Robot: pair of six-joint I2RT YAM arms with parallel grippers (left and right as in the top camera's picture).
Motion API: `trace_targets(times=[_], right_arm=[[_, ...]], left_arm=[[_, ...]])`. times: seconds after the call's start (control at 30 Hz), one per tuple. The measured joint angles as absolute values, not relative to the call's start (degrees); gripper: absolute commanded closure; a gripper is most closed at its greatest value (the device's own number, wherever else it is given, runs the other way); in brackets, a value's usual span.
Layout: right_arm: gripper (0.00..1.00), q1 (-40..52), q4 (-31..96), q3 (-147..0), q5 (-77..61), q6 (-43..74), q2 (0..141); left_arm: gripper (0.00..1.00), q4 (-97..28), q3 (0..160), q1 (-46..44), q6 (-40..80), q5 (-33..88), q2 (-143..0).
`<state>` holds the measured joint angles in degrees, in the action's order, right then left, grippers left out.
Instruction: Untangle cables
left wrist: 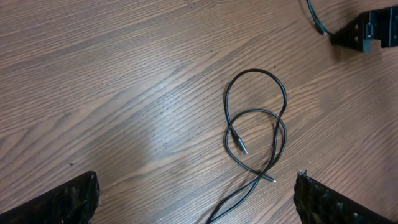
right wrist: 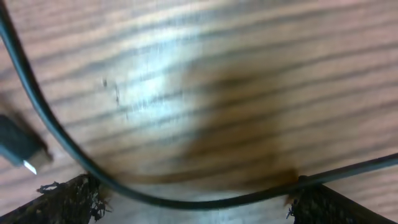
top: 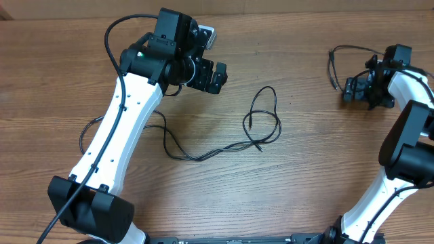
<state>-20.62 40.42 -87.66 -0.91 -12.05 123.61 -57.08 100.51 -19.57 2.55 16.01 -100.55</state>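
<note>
Worktop [top: 305,196]: brown wood with lines in it. Everything lies on it.
My left arm [top: 122,129]: white and black. It reaches from the near left corner up toward the far side.
My right arm [top: 407,135]: white and black. It is at the right edge.
Left tool [top: 217,78]: wide open, with nothing in it. It is over bare wood, a little left of the loops.
Right tool [top: 357,93]: wide open, not squeezing anything. It is far to the right.
Looped cable [top: 261,125]: thin and black, in the middle of the worktop. It curls in loops that cross, and a long tail runs left under my left arm.
Second cable [top: 332,68]: thin and black, right by my right tool. In my right wrist view it runs across between my two fingers.
Plug [right wrist: 22,149]: small and blurry, just beside that cable.
</note>
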Motion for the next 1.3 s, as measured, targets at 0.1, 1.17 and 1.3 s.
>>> trace_targets(times=[0.1,1.17,1.3], right_arm=[[0.0,-20.62,37.26,-86.94,-1.3,-12.05,123.61],[0.0,-20.64,-7.03,-88.33,-6.68,-10.11,136.79],[0.0,-20.64,-9.47,-88.33,-6.92,-9.89,137.58]], left_arm=[[0.0,-57.08,100.51,-19.57,2.55,16.01,-100.55],[0.0,-57.08,100.51,-19.57,2.55,16.01,-100.55],[0.0,-57.08,100.51,-19.57,2.55,16.01,-100.55]])
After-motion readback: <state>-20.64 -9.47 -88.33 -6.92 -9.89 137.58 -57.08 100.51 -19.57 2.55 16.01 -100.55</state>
